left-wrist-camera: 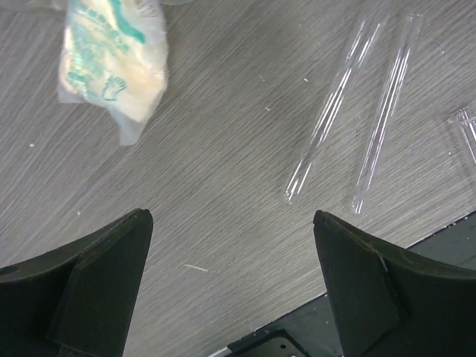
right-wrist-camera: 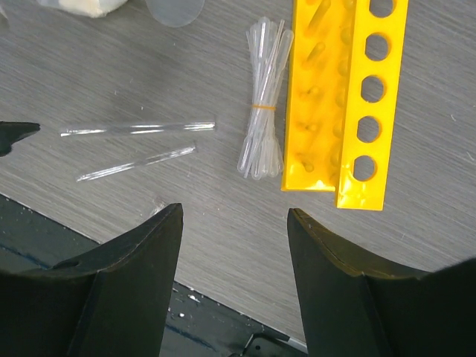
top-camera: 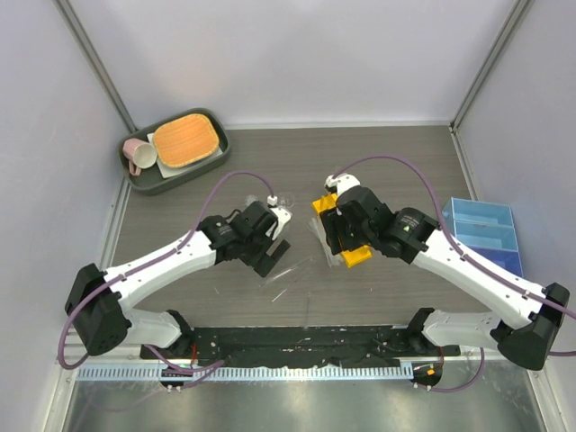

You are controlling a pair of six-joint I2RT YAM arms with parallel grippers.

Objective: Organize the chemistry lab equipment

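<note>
Pale walls box in a grey wood-grain counter. The left fingers stand spread wide with nothing between them, over bare counter. Two thin clear glass tubes lie ahead of them and off towards the right-hand finger, their near ends just past its tip. The tubes lie side by side, a little apart. Their long axes run away from the fingers and lean right, roughly crosswise to the line on which the fingers close. A pinch would, I judge, need the hand carried forward and to that side first. A white packet with green print lies well apart on the other side.

The right fingers are likewise spread and hold nothing. Just ahead of their gap lies a banded bundle of clear pipettes, its long axis pointing away. A yellow-orange plastic rack with round holes lies parallel just beside the bundle, touching or nearly touching its near end. Loose tubes show far to the left in this view, so the left arm looks nearer for them and the right arm for bundle and rack.

A black base plate edges the counter close behind both arms. The blue three-compartment tray sits at the counter's right side, well apart from the tubes, and a grey tray with a pink cup sits in the counter's far left corner.
</note>
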